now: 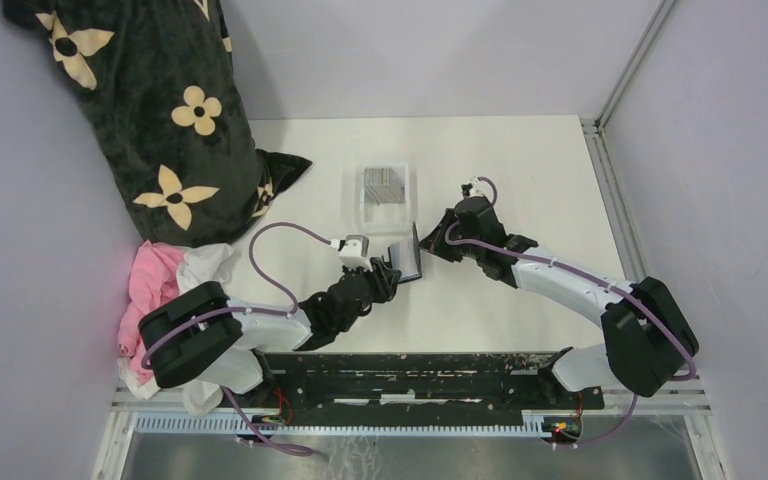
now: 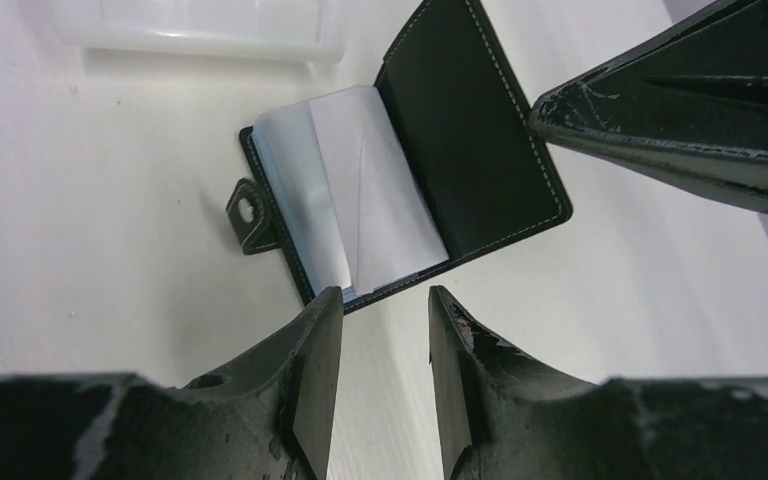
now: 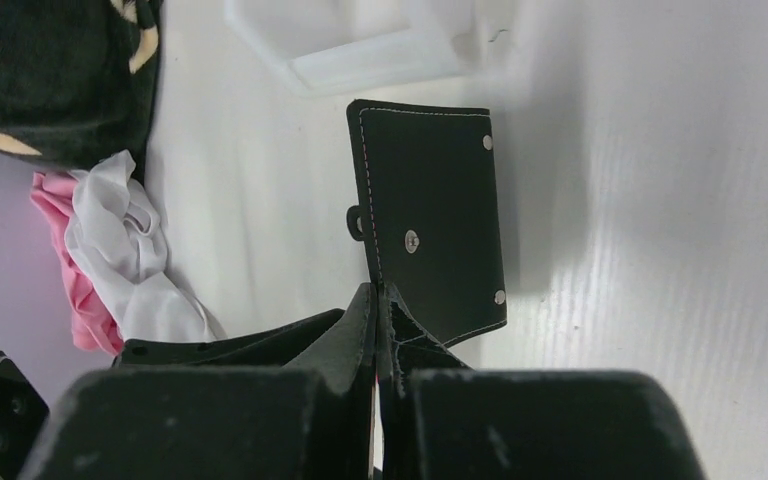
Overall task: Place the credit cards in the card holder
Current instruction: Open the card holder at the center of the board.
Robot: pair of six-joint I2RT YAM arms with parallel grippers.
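Note:
The black card holder (image 1: 407, 258) lies open at mid-table, one half flat and its cover raised. Pale grey slots (image 2: 360, 190) show inside it, beside the snap tab (image 2: 247, 205). My right gripper (image 3: 378, 295) is shut on the edge of the raised cover (image 3: 430, 220). My left gripper (image 2: 385, 300) stands open just short of the holder's near edge, with nothing between its fingers. Grey credit cards (image 1: 385, 185) lie in a clear plastic tray beyond the holder.
The clear tray (image 1: 404, 210) sits just behind the holder. A black flowered cloth (image 1: 160, 110) fills the far left, with pink and white cloth (image 1: 175, 270) beside the left arm. A metal rail (image 1: 615, 200) edges the table on the right.

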